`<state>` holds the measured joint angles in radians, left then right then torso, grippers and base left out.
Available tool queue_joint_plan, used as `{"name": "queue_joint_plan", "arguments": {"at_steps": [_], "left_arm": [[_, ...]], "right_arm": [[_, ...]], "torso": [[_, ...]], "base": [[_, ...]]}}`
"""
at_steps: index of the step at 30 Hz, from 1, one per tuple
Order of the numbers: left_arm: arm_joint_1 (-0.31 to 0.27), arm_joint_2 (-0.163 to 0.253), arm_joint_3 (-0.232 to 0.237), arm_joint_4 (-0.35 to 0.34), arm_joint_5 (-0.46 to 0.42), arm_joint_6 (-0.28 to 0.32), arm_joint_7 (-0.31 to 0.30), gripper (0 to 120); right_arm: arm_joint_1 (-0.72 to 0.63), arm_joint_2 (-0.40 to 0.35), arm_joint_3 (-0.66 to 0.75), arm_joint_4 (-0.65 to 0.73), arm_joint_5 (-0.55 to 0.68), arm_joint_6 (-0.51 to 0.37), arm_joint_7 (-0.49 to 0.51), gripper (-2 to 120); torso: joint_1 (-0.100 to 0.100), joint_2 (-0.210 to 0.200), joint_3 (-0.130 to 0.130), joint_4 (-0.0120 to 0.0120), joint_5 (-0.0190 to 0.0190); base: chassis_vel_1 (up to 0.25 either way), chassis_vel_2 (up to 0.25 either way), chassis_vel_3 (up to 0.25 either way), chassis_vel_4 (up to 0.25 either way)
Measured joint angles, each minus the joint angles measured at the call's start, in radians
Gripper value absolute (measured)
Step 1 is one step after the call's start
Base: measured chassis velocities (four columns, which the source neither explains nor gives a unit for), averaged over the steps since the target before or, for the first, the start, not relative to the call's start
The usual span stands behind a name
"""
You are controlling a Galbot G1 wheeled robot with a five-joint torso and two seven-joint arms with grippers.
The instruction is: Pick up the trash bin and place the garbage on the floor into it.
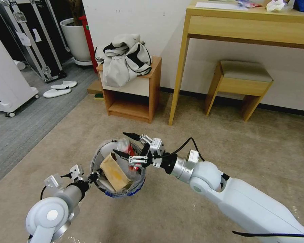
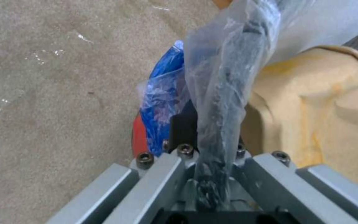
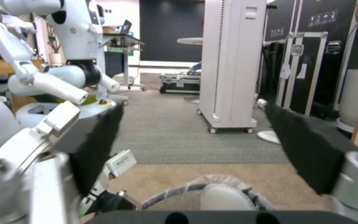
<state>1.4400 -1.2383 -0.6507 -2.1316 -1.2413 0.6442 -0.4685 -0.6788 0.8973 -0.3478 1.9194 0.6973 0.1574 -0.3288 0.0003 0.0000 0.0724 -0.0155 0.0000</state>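
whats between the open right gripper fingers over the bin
Nothing. In the right wrist view the right gripper is open and empty above the trash bin; the left gripper holds the bin's rim.

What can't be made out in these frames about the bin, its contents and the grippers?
- Trash bin bottom: head view, covered by the cardboard scrap and a red wrapper.
- Left gripper fingertips: left wrist view, wrapped by the plastic bag at the rim.
- Whether more litter lies on the carpet: head view, cut by its edges and the arms.
- Right gripper: open, empty.
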Motion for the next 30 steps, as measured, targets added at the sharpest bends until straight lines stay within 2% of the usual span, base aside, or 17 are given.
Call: {"name": "queue_joint_plan", "arguments": {"at_steps": [1,4,21,30], "left_arm": [[-0.001,-0.002,0.002,0.001,-0.002,0.0,0.0,0],[-0.002,-0.008,0.006,0.001,-0.006,0.0,-0.001,0],[-0.009,-0.003,0.002,0.013,-0.011,-0.001,-0.001,0],[-0.002,0.011,0.01,0.022,0.02,0.0,-0.001,0]], "right_arm": [[-0.001,0.002,-0.004,-0.001,-0.003,0.0,0.0,96],[-0.003,0.007,-0.014,-0.009,-0.014,0.0,-0.001,99],[-0.003,0.009,-0.018,-0.016,-0.017,0.002,-0.008,100],[-0.002,-0.004,0.02,0.019,0.0,0.006,-0.013,100]], "torso": [[0.0,0.0,0.0,0.0,0.0],[0.0,0.0,0.0,0.0001,0.0],[0.0,0.0,0.0,0.0,0.0],[0.0,0.0,0.0,0.0001,0.0]], "base": [[0.0,0.0,0.0,0.0],[0.0,0.0,0.0,0.0],[0.0,0.0,0.0,0.0],[0.0,0.0,0.0,0.0]]}}
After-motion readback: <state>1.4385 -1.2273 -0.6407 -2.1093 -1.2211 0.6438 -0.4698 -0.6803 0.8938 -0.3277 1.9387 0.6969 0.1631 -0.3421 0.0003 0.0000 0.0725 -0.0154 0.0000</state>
